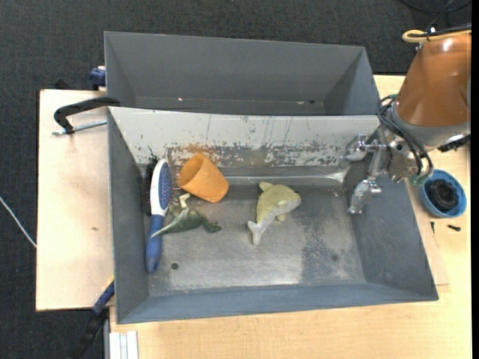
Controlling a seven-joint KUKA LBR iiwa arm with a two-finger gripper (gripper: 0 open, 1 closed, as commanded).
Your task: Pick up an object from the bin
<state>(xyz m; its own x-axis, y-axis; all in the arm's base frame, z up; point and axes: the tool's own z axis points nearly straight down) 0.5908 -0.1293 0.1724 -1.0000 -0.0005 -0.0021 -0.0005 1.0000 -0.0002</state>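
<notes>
Camera view: fingers [359, 199] hang empty, their gap impossible to judge, well right of the pale toy fish [271, 206], so shift left and descend astride its body.

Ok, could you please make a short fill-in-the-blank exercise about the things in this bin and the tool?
1. The cup lying on its side in the bin is ___ in colour.
2. The blue and white brush lies along the bin's ___ wall in the view.
3. The tool hangs at the view's ___ side, apart from the pale dolphin toy.
4. Farthest from the tool lies the ___.
Missing words: orange; left; right; brush.
</notes>
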